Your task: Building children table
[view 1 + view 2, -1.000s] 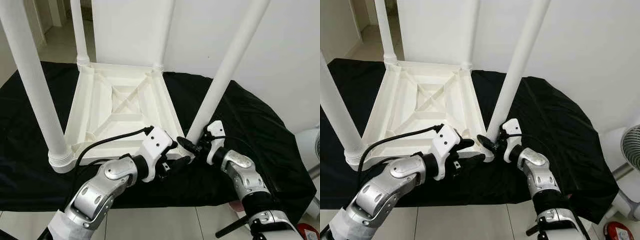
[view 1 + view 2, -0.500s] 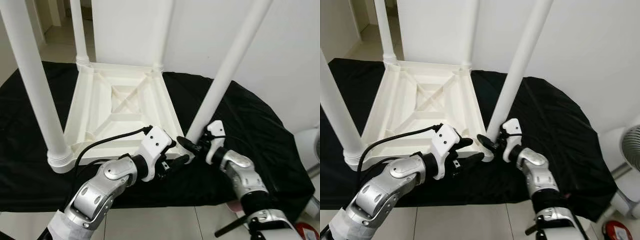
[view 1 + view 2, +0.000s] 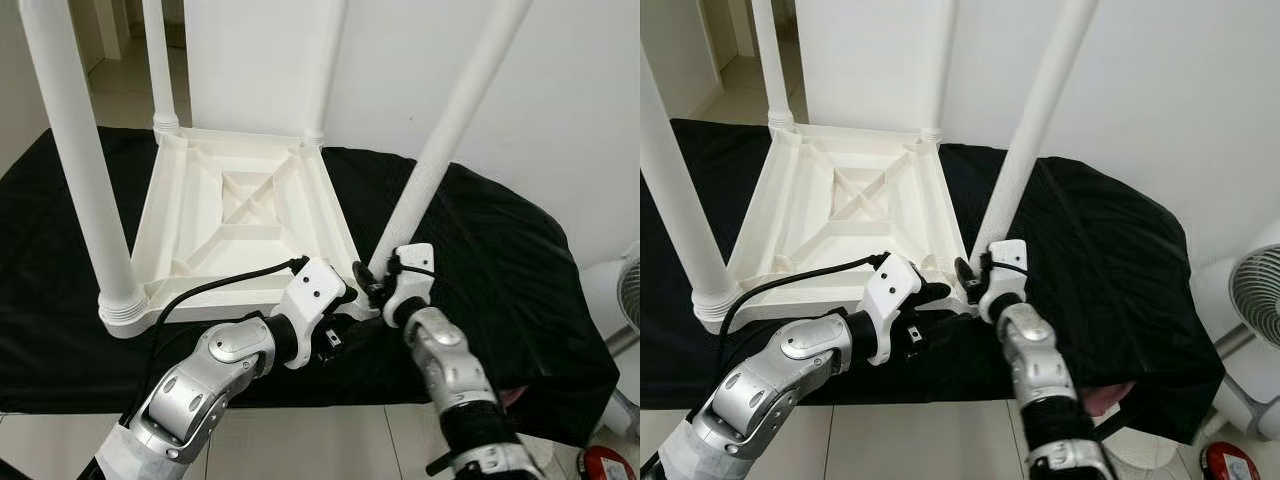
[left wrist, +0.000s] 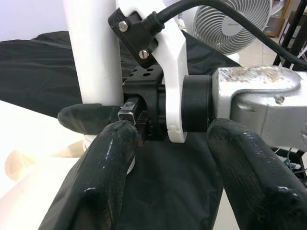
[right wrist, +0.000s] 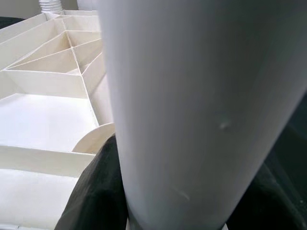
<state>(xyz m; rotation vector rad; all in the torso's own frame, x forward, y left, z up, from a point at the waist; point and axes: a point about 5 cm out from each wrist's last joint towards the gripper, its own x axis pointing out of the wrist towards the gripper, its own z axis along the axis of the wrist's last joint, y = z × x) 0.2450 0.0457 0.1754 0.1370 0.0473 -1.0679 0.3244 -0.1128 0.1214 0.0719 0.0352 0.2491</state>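
A white plastic children's table (image 3: 240, 210) lies upside down on a black cloth, all its legs pointing up. My right gripper (image 3: 366, 282) is shut on the base of the near right leg (image 3: 440, 150), where it meets the table's corner. The right wrist view has that leg (image 5: 201, 110) close up, one black finger (image 5: 98, 191) against its side and the ribbed underside (image 5: 43, 96) behind. My left gripper (image 3: 347, 324) stands open just in front of that corner. Its fingers (image 4: 103, 191) straddle the right wrist without touching the leg (image 4: 93, 57).
The black cloth (image 3: 500, 260) covers a low surface that ends near my arms, with tiled floor (image 3: 920, 445) below. A white fan (image 3: 1255, 300) stands at the right. A white wall rises close behind the table. The near left leg (image 3: 85, 160) stands by my left arm.
My right forearm has swung in from the right and now points straight at the leg, its hold unchanged. The left arm has barely moved. The camera has shifted slightly.
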